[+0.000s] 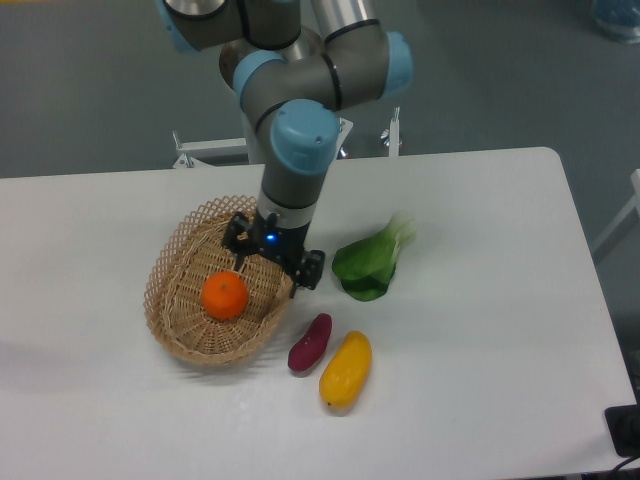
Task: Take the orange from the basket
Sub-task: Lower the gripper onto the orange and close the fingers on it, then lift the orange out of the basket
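The orange [225, 296] is a small round bright-orange fruit lying in the middle of the oval woven wicker basket [170, 300] on the left half of the white table. My gripper [273, 262] hangs over the right side of the basket, just up and right of the orange and apart from it. Its two black fingers are spread apart and hold nothing.
A purple sweet potato [310, 343] and an elongated yellow-orange mango-like fruit [346, 370] lie just right of the basket's front. A green leafy vegetable [368, 264] lies right of the gripper. The arm's elbow rises behind the basket.
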`<state>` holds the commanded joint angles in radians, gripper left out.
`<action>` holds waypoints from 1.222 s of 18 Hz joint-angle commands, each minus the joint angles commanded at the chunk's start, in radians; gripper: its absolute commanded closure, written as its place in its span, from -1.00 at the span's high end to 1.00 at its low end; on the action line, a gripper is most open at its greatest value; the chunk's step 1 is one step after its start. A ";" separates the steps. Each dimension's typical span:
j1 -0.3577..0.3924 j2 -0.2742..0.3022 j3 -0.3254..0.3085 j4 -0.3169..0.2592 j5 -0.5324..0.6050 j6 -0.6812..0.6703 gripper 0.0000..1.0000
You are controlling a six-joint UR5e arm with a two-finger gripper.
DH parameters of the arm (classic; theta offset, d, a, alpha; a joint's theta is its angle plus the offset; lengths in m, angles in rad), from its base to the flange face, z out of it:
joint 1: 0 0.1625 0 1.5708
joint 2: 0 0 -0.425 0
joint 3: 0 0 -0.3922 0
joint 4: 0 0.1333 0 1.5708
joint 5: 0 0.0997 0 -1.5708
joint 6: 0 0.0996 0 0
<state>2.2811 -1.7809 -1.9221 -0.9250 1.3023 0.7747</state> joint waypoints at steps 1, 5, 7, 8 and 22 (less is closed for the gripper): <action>-0.006 -0.006 0.000 0.000 0.000 0.000 1.00; -0.046 -0.046 -0.005 0.009 0.011 -0.043 1.00; -0.055 -0.057 -0.009 0.008 0.011 -0.046 1.00; -0.071 -0.067 -0.012 0.008 0.012 -0.045 1.00; -0.094 -0.117 -0.012 0.017 0.066 -0.069 0.91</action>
<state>2.1875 -1.8975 -1.9343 -0.9081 1.3683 0.7056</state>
